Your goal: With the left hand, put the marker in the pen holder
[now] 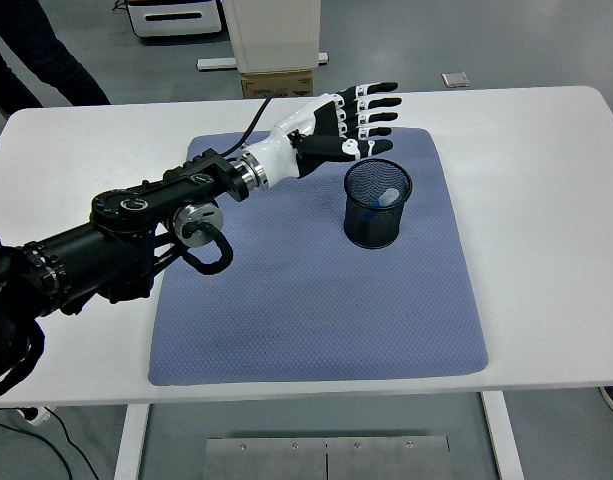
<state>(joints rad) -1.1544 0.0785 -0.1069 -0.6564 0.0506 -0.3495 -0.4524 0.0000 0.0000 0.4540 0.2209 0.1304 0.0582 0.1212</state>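
Observation:
A black mesh pen holder (378, 204) stands upright on the blue-grey mat (316, 300), right of centre. Inside it lies the blue marker (387, 196), its tip showing through the open top. My left hand (361, 115) hovers above and behind the holder's far-left rim, fingers spread and holding nothing. Its black arm runs in from the left edge across the mat's upper left corner. The right arm is out of view.
The white table (546, 200) extends bare to the right of the mat. Beyond the far edge stand a cardboard box (276, 84) and a white cabinet. A person's dark legs (36, 50) show at the top left.

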